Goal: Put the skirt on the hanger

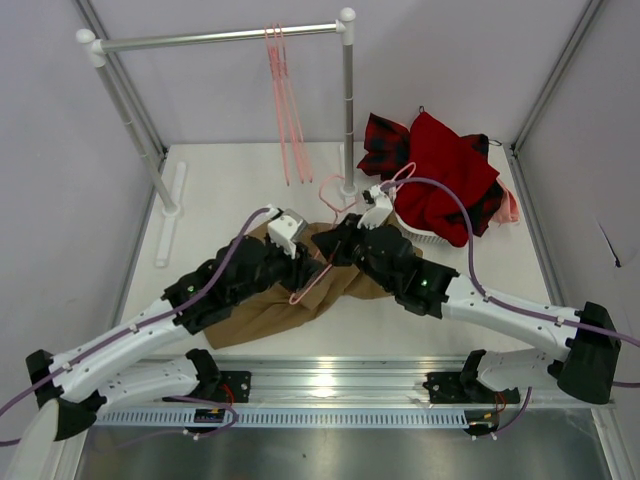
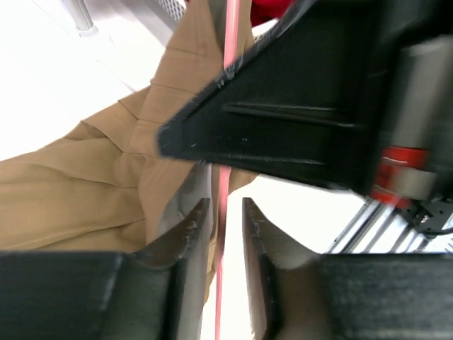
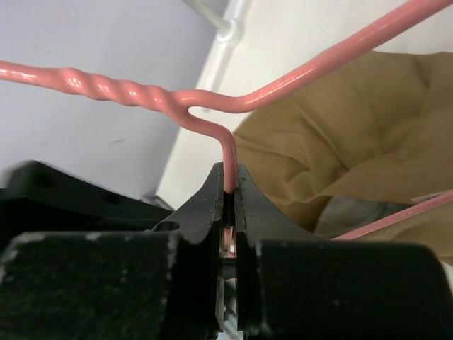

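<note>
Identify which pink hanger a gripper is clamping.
The hanger down over the tan skirt: the right gripper is shut on its wire beside the twisted neck. The other hangers dangle from the rail.

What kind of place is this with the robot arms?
Probably a robot lab's test booth, not a home: a left arm and a right arm are bolted to a metal rail, plain walls surround the table, and a small clothes rack holds pink hangers.

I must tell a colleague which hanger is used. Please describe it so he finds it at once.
At the middle of the table lies a tan skirt. The pink hanger is in the air above it, pinched by the right gripper; the other pink hangers hang from the rail.
</note>
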